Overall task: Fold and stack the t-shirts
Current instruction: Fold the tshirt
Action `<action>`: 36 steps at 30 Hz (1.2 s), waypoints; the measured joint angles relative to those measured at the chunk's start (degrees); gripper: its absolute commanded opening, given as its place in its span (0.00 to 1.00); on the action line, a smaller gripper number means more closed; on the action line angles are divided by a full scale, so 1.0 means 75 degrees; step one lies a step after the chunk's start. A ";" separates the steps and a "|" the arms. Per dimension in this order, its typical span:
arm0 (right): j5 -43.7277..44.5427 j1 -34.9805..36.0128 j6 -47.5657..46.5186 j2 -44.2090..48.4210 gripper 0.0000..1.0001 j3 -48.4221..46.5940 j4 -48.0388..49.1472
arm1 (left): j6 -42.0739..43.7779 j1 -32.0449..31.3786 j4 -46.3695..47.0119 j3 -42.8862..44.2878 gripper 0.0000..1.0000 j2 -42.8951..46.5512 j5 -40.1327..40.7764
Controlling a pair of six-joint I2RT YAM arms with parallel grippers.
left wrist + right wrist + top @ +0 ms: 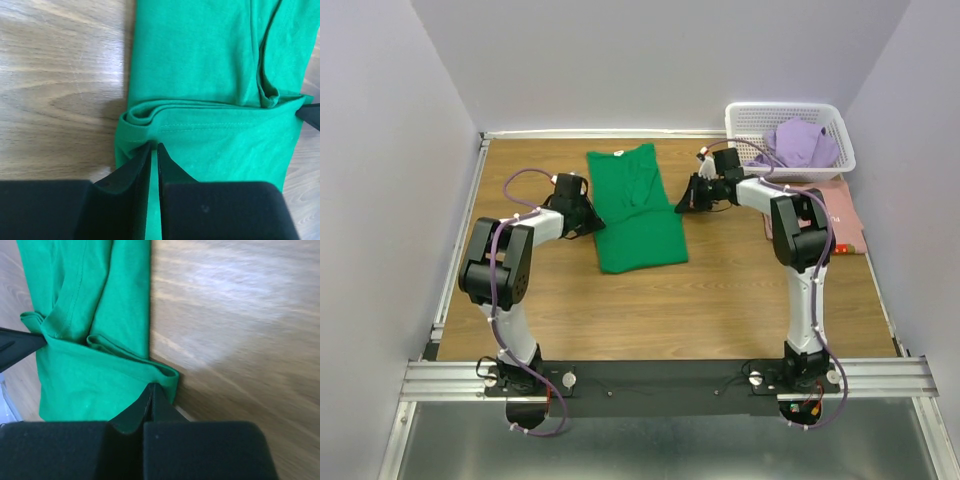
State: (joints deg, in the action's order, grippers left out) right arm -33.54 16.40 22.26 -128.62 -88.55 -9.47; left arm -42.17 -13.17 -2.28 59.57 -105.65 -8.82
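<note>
The green t-shirt lies on the table, folded lengthwise and with its lower part folded up. My left gripper is shut on its left edge about midway along, pinching a fold of cloth between the fingertips. My right gripper is shut on the opposite edge, jaws closed at the hem. Each wrist view shows the other gripper's black tip across the shirt. The lavender-purple t-shirt sits bunched in the basket. The dusty pink t-shirt lies at the right, partly behind my right arm.
A white lattice basket stands at the back right corner. The wooden table is bounded by grey walls at the back and both sides. A metal rail runs along the left edge.
</note>
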 measured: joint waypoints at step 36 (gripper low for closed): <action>-0.1545 0.0201 0.1110 0.2451 0.01 0.5115 0.2611 | -0.0627 -0.0921 -0.0061 -0.3214 0.17 0.2856 0.0128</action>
State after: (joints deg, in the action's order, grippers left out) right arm -45.12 17.91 30.59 -110.24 -50.19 10.11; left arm -46.87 -20.08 -2.74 35.46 -84.23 -7.86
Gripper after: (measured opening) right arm 0.009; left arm 0.172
